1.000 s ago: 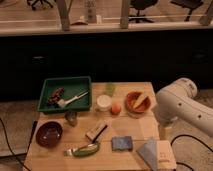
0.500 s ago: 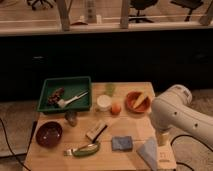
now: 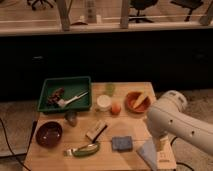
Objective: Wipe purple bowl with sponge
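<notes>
We see the purple bowl (image 3: 48,134) near the front-left edge of the table (image 3: 125,122) and the sponge (image 3: 121,143) by the front edge, open wood behind it; our gripper, jaws apart, is hidden behind the arm (image 3: 175,120) at the right edge

Dim, warm overhead lighting. The tabletop (image 3: 131,124) is the brightest zone and the surroundings behind it are near black. Shadows are soft. Overall focus is blurred; the pincer (image 3: 161,146), at the tabletop's right front corner, appears indistinct
</notes>
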Tool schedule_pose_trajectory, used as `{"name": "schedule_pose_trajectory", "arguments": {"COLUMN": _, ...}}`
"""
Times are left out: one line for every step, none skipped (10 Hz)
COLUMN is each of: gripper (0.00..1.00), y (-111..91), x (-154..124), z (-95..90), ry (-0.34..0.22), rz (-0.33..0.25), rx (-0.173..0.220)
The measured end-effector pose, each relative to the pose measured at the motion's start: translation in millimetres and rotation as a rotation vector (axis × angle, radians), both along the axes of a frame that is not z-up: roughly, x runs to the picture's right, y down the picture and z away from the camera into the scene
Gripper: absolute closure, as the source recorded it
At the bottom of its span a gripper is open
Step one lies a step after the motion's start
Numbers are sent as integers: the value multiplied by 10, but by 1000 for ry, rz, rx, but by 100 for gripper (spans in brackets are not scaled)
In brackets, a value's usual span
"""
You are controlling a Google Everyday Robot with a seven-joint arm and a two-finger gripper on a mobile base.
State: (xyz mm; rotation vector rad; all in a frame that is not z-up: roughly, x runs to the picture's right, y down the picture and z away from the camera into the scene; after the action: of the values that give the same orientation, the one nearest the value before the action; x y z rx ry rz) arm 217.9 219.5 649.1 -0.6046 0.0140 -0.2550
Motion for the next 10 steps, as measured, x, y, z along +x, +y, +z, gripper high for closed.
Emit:
{"name": "schedule_pose_trajectory", "arguments": {"gripper": 20, "y": 37, "x": -38, "z": 3, "ry": -8, "rz": -6, "rx": -1}}
{"name": "schedule_pose_trajectory", "arguments": {"gripper": 20, "y": 97, "x": -85, "z": 4, "ry": -18, "rz": -11, "rx": -4}}
{"name": "schedule_pose_trajectory", "arguments": {"gripper": 20, "y": 174, "x": -145, "z": 5, "ry": -30, "rz": -17, "rx": -6}}
{"name": "schedule_pose_trajectory", "arguments": {"gripper": 20, "y": 199, "x": -172, "z": 12, "ry": -35, "rz": -19, "rx": -6}}
{"name": "schedule_pose_trajectory", "arguments": {"gripper": 20, "y": 236, "x": -218, "z": 23, "ry": -43, "rz": -21, "rx": -8}}
{"name": "schedule_pose_trajectory", "arguments": {"gripper": 20, "y": 290, "x": -302, "z": 43, "ry": -54, "rz": -19, "rx": -11}}
{"name": "schedule_pose_trajectory", "arguments": {"gripper": 20, "y": 318, "x": -385, "z": 67, "ry": -65, "rz": -17, "rx": -12}}
{"name": "schedule_pose_trajectory", "arguments": {"gripper": 20, "y": 338, "x": -419, "z": 85, "ry": -72, "rz": -16, "rx": -12}}
{"name": "schedule_pose_trajectory", "arguments": {"gripper": 20, "y": 360, "x": -429, "z": 95, "ry": -76, "rz": -13, "rx": -12}}
{"name": "schedule_pose_trajectory", "arguments": {"gripper": 20, "y": 375, "x": -476, "z": 120, "ry": -84, "rz": -13, "rx": -10}}
